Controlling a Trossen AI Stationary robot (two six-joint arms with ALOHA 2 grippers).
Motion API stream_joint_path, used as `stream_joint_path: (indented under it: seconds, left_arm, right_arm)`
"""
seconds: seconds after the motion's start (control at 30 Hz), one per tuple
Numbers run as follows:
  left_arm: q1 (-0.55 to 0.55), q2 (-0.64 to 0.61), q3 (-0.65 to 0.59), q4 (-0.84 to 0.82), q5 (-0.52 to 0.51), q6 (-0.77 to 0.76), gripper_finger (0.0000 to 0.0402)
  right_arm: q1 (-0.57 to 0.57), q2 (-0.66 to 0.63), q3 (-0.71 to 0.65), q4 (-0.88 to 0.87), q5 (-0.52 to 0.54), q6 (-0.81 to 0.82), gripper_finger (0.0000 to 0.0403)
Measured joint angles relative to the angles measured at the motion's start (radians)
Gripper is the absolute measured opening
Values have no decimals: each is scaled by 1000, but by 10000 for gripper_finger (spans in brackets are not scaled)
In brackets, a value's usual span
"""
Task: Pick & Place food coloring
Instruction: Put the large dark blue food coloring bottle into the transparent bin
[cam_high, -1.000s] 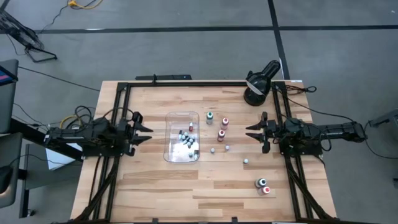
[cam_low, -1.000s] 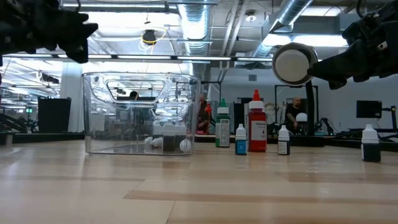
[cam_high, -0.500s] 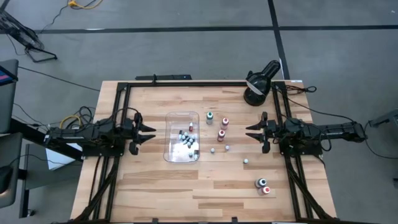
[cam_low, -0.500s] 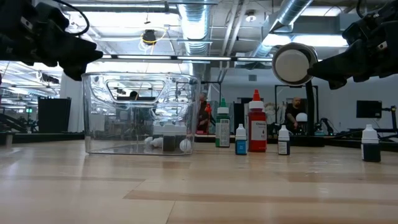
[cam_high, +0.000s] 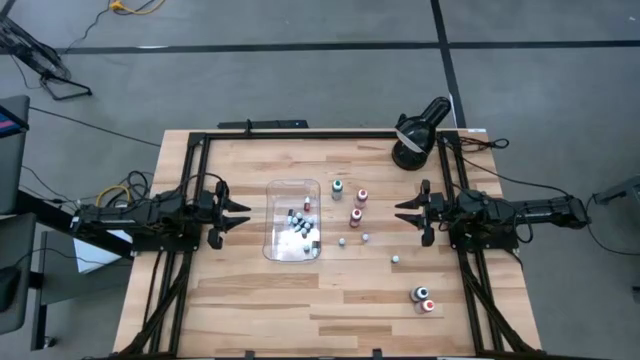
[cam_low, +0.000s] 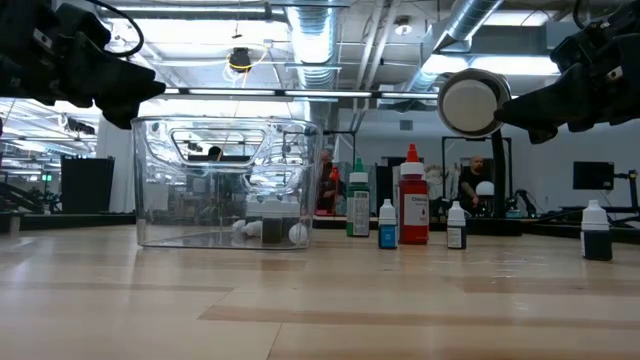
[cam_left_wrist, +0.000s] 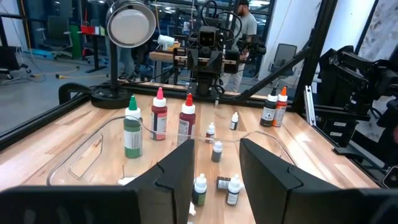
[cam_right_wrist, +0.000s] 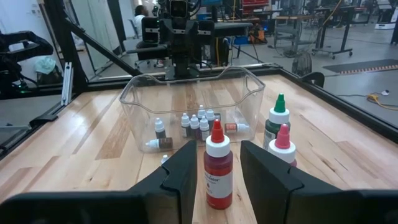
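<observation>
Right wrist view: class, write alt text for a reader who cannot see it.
A red-capped food coloring bottle stands on the wooden table just past the right gripper, whose fingers are open. Behind it a clear tray holds several tiny bottles, with a green-capped bottle and a pink-capped bottle beside it.

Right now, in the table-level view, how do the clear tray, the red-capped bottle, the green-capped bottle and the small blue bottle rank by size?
1. Clear tray, clearly largest.
2. Red-capped bottle and green-capped bottle: similar; the green one stands farther back, so unsure.
3. Small blue bottle, smallest.
</observation>
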Motion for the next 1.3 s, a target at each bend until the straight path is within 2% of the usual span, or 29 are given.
stream_joint_path:
  seconds: [0.33, 0.4, 0.6, 0.73, 0.9, 1.07, 1.17, 1.3]
  left_arm:
    - [0, 0, 0, -1, 1, 0, 118]
    - [0, 0, 0, -1, 1, 0, 118]
    - [0, 0, 0, -1, 1, 0, 118]
    - [0, 0, 0, -1, 1, 0, 118]
    - [0, 0, 0, -1, 1, 0, 118]
    - [0, 0, 0, -1, 1, 1, 118]
    - [0, 0, 0, -1, 1, 0, 118]
    - [0, 0, 0, -1, 1, 1, 118]
  right_arm:
    - [0, 0, 0, 36, 0, 4, 113]
    - [0, 0, 0, 112, 0, 71, 113]
    - [0, 0, 0, 468, 14, 421, 113]
    - [0, 0, 1, 696, 65, 489, 113]
    - [3, -1, 16, 793, 64, 495, 113]
    - [4, 9, 24, 707, 79, 512, 113]
    - [4, 41, 78, 459, 112, 613, 113]
    - [3, 127, 284, 30, 161, 656, 113]
